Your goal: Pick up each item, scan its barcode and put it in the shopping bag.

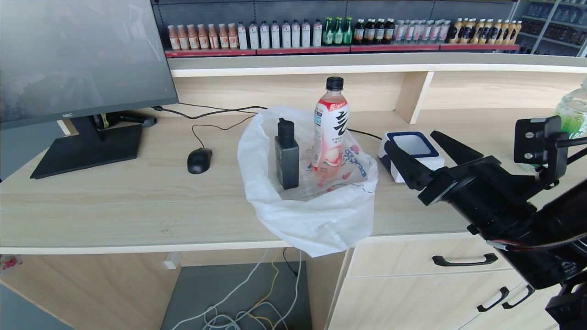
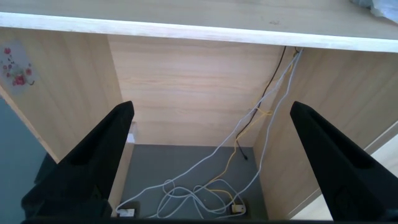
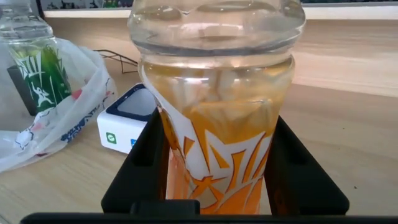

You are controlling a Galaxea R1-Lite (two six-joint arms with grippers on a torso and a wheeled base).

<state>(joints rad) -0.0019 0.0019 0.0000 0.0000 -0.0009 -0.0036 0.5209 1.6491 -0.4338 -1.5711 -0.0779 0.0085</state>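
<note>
A dark bottle and a pink bottle stand in the shopping bag. Near the bag, the right gripper flanks an unbagged orange bottle; I cannot tell whether it grips.

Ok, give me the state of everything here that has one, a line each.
monitor: screen dark.
shopping bag: open, standing on the counter.
pink bottle: capped, upright in the bag.
dark bottle: upright in the bag.
drawers: shut.
left tool: open, empty.
right tool: grip unclear.
orange bottle: upright, liquid inside, at the right tool.
</note>
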